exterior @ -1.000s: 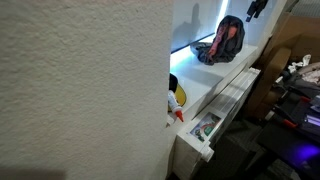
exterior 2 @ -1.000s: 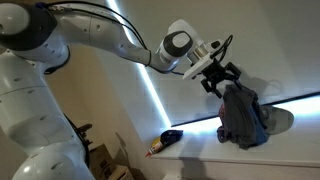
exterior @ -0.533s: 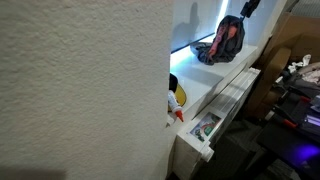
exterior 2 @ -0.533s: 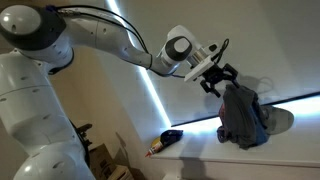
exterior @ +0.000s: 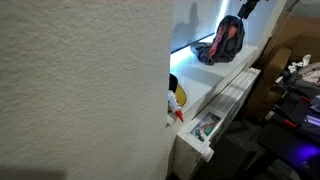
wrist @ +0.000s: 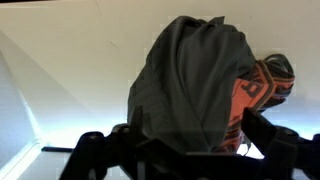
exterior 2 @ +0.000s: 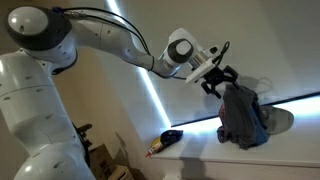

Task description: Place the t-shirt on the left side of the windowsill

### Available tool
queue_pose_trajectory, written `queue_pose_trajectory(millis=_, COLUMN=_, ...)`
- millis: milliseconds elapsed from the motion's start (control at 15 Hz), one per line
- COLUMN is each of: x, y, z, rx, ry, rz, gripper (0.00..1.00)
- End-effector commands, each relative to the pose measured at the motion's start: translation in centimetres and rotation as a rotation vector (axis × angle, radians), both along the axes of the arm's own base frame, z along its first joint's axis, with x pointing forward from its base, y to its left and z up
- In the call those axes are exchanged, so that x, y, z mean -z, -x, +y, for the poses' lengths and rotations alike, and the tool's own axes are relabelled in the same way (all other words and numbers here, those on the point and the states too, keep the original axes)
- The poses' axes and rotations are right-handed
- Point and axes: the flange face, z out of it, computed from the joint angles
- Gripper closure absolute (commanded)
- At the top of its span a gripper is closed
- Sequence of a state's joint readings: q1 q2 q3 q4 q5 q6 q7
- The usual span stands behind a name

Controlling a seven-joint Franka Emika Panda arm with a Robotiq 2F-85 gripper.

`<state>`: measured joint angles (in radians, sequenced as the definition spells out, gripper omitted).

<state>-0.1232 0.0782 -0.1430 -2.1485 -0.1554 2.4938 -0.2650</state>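
Note:
The t-shirt (exterior 2: 243, 118) is dark grey with a red-orange print. It sits bunched under my gripper (exterior 2: 222, 82), which is open at its top. Its lower end reaches down to the white windowsill (exterior 2: 200, 152). In an exterior view the t-shirt (exterior: 226, 40) rests at the far end of the windowsill (exterior: 205, 85), with the gripper (exterior: 246, 8) above it. In the wrist view the t-shirt (wrist: 190, 80) fills the centre between the dark fingers of the gripper (wrist: 190, 140).
A small yellow and dark toy (exterior 2: 165, 138) lies on the sill beside the shirt; it also shows in an exterior view (exterior: 176, 100). An open drawer with small items (exterior: 205, 128) sticks out below the sill. A cardboard box (exterior: 292, 45) stands to the right.
The gripper has shifted slightly above the t-shirt; the shirt sits much as it did a second ago. The toy has not moved.

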Motion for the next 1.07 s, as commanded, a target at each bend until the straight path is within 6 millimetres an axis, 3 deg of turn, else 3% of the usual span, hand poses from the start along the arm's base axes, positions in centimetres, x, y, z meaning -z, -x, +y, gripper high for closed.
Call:
queue_pose_trajectory(millis=0, x=0.0, y=-0.2, z=-0.11, rx=0.027, ry=-0.004, rz=-0.023, gripper=0.0)
queue_pose_trajectory(millis=67, x=0.21, y=-0.34, z=-0.18, rx=0.047, ry=-0.008, rz=-0.038, gripper=0.0)
queue_pose_trajectory(millis=133, x=0.4, y=-0.43, z=-0.23, rx=0.055, ry=-0.009, rz=-0.043, gripper=0.25)
queue_pose_trajectory(millis=200, x=0.45, y=-0.39, z=-0.22, rx=0.055, ry=-0.014, rz=-0.038, gripper=0.26)
queue_pose_trajectory(millis=800, x=0.44, y=-0.61, z=-0.26, rx=0.062, ry=-0.019, rz=0.006, gripper=0.9)
queue_pose_trajectory(millis=933, x=0.06, y=-0.67, z=-0.18, rx=0.059, ry=-0.027, rz=0.031, gripper=1.0)
queue_pose_trajectory(millis=1000, x=-0.36, y=-0.63, z=-0.02, rx=0.045, ry=-0.043, rz=0.043, gripper=1.0)
